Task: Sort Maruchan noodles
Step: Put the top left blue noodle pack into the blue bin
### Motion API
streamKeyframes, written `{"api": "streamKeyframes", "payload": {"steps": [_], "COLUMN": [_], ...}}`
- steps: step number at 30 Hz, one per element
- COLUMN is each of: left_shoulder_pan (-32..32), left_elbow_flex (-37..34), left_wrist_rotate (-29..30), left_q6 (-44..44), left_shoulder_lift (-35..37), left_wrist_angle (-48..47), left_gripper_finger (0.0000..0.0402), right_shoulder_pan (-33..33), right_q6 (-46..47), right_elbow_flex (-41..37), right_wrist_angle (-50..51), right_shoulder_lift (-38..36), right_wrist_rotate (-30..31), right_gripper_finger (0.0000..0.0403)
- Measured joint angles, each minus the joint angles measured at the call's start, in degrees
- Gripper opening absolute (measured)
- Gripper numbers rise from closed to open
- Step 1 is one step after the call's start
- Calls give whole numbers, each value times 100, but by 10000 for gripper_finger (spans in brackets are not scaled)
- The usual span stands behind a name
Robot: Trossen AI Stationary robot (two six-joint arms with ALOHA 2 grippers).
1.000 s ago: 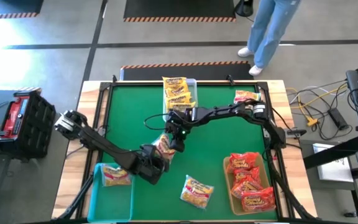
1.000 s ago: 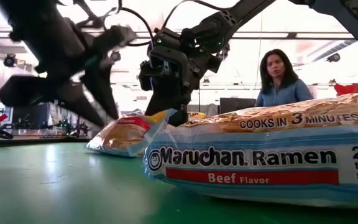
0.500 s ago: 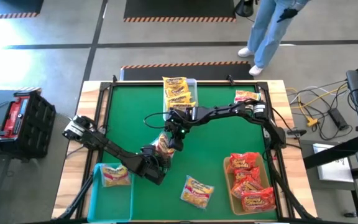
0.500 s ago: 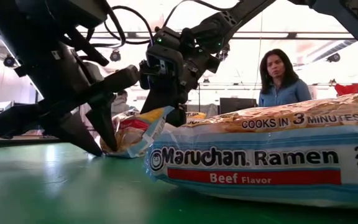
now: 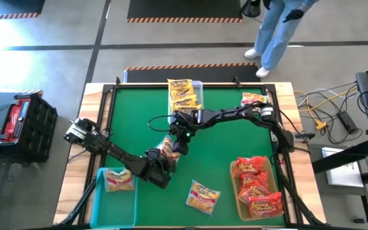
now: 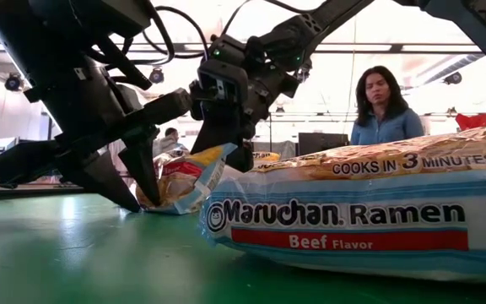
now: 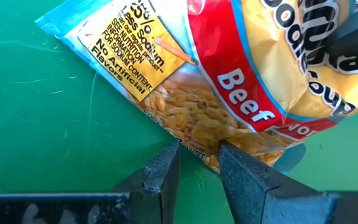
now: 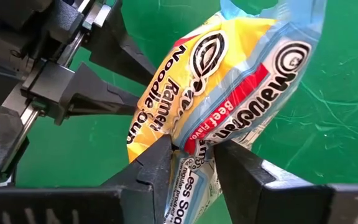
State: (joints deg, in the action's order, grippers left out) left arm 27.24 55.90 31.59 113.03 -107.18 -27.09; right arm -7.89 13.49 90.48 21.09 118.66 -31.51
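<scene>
Since a second ago the left arm has come down to the green table (image 5: 133, 108) until its gripper (image 5: 163, 163) meets the beef packet (image 5: 168, 149) at mid-table; half a second ago it was already there, and nothing else has shifted.

Left gripper: fingers (image 7: 166, 171) a narrow gap apart, tips against the packet's lower edge. Cannot tell whether they pinch the plastic or only touch it.

Right gripper (image 5: 179, 145): reaches in from the far right corner, fingers (image 8: 157, 165) part open at the crinkled upper part of the same packet. In the low view the packet (image 6: 184, 177) is tilted, one end raised under the right gripper, the other end down on the table by the left fingers.

Other noodles:
- one yellow-and-blue packet (image 5: 119, 179) in the teal bin (image 5: 98, 204) at the near left corner
- a red stack (image 5: 256, 185) in the tan bin (image 5: 233, 191) at the near right corner
- yellow packets (image 5: 184, 94) in a bin at the middle of the far edge
- one beef packet (image 5: 203, 195) loose by the near edge, between the two near bins
- one packet (image 5: 253, 99) at the far right corner

Person (image 6: 383, 105) stands beyond the far edge.
</scene>
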Motion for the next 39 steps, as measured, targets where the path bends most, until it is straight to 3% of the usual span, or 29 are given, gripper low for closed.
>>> {"api": "streamKeyframes", "payload": {"steps": [8,24,39], "left_shoulder_pan": [2,2,-15], "left_elbow_flex": [-4,-7,-9], "left_wrist_rotate": [0,1,2], "left_q6": [-112,-153,-177], "left_shoulder_lift": [-4,-4,-4], "left_wrist_angle": [13,31,31], "left_gripper_finger": [97,97,97], "right_shoulder_pan": [-21,-76,-81], "right_q6": [243,700,919], "right_elbow_flex": [2,2,13], "right_wrist_angle": [80,115,80], "right_shoulder_lift": [-9,-16,-123], "right_wrist_rotate": [-32,8,36], "right_gripper_finger": [98,225,235]}}
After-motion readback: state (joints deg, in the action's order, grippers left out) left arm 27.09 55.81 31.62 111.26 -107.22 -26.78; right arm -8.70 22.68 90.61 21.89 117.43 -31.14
